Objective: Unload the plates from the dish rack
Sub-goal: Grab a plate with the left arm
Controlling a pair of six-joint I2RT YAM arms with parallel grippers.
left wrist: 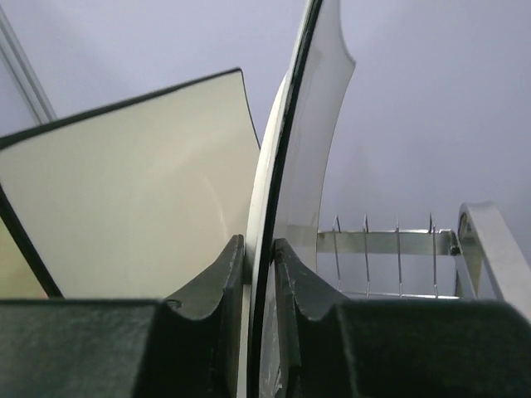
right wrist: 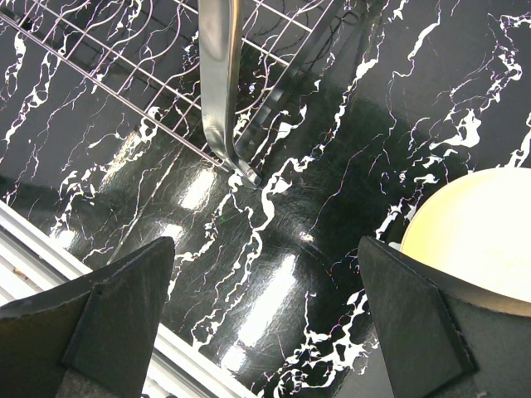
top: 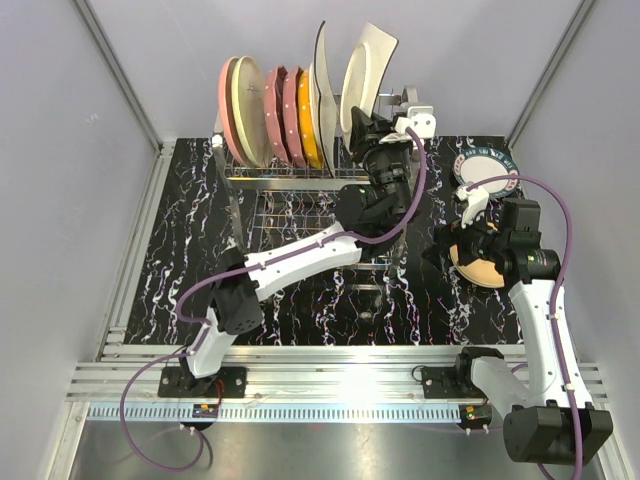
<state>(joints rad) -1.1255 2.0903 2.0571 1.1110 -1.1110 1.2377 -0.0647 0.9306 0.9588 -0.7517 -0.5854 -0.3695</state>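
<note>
Rim of white plate (left wrist: 323, 149) is pinched in your left gripper (left wrist: 257, 246), neighbouring plate (left wrist: 133, 199) just beside. Right gripper (right wrist: 265, 249) spread near tan plate (right wrist: 477, 232).

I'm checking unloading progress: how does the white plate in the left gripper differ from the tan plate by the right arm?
The white plate stands on edge at the dish rack; the tan plate lies flat on the table. The left gripper pinches the white plate's rim; the tan plate is free, the right gripper open near it. Both look plain, without pattern.
</note>
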